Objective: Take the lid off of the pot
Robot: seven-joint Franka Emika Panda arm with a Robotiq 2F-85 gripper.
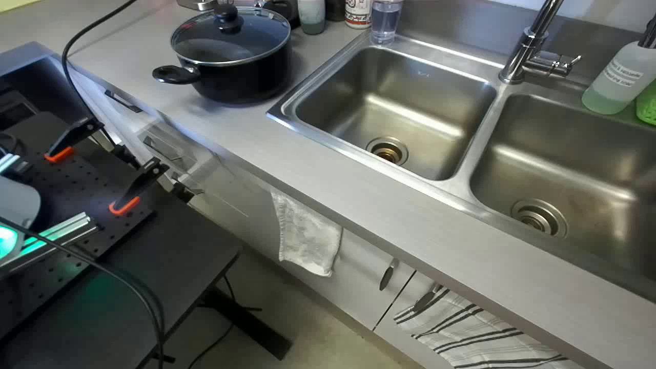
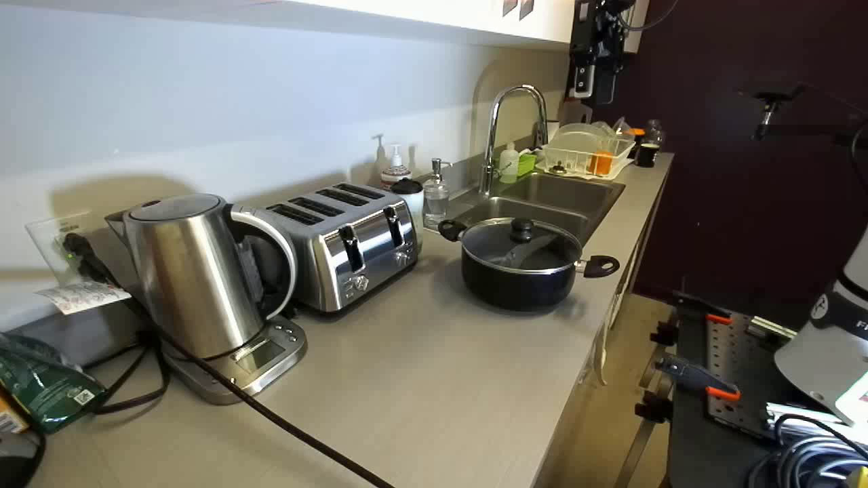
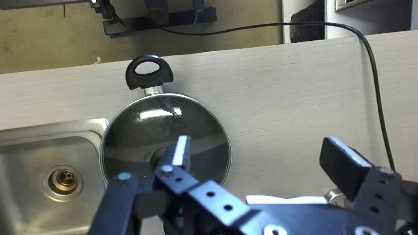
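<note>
Hand (image 3: 261,156), two-fingered, one: fingers spread wide, tips well apart, poised above the counter (image 3: 277,124). Lid (image 3: 156,127), round see-through glass, thin metal rim, black knob (image 2: 521,229), one: below the hand and apart from it, partly covered by one finger (image 3: 181,151) in the wrist view; seated on the pot in both exterior views. Pot (image 2: 519,288), black, wide and low, one: likewise below the hand, upright on the counter; one looped handle (image 3: 150,78) across the lid from the hand. Sink (image 3: 65,129), stainless steel: past the finger that overlaps the lid; round drain (image 3: 65,181) in its basin. Cord (image 3: 375,75), black, one: past the opposite finger, lying over the counter. White item (image 3: 284,199): behind the hand's frame, too hidden to name.
</note>
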